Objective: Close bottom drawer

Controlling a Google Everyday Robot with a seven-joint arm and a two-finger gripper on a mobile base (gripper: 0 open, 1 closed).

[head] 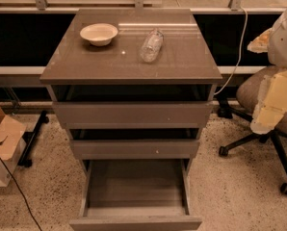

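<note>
Approach step, no contact yet. Bottom drawer (pixel 136 186) at near centre, lowest of three in the grey-brown desk (pixel 81 64), standing well out toward the near side, smooth grey floor showing, flat front at the very near edge of view. Middle drawer (pixel 134 149) and top drawer (pixel 133 113) above it, each with a dark gap over its front. Claw (pixel 265 121) at far right, up beside the office chair (pixel 244 93), well apart from the bottom drawer; fully open. Bowl (pixel 99 34) and plastic bottle (pixel 151 45) on the desk top, bottle lying on its side, neither in the way. Next, by judgement: bring claw left and down to the near side of the flat front, set it against the middle of that front, push straight toward the far side until flush. No handle seen, so probably a push, not a grasp. Off-centre contact likely to skew the box on its runners; worth keeping clear of the chair on the way across.
</note>
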